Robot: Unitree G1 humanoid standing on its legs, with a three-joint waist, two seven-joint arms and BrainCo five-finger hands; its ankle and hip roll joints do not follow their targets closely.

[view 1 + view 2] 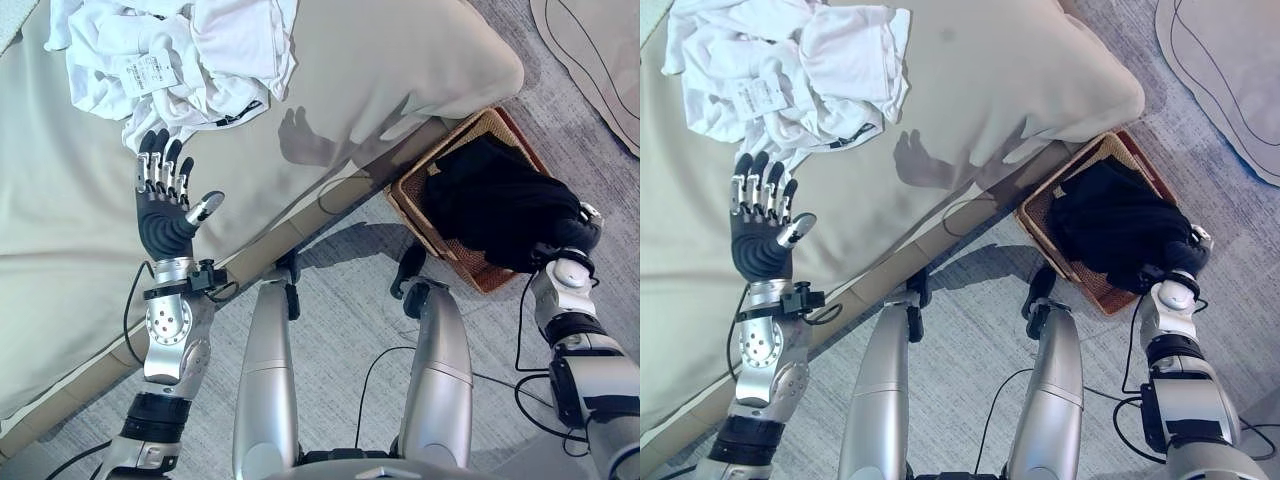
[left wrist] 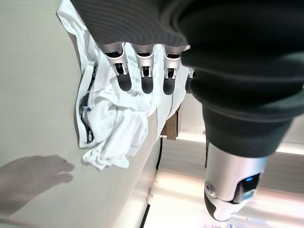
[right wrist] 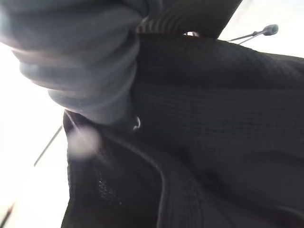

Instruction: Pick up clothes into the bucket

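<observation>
- Beige bed [image 1: 80, 200] under my left hand [image 1: 165, 205], fingers straight, just short of the white clothes [image 1: 190, 55].
- Right hand [image 1: 570, 235] buried in the black garment [image 1: 500, 205] filling the wicker basket [image 1: 410, 205] on the floor; can't tell its fingers.

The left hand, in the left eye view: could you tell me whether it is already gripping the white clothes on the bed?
No: the left hand is open, fingers straight, just short of the white clothes on the bed.
</observation>
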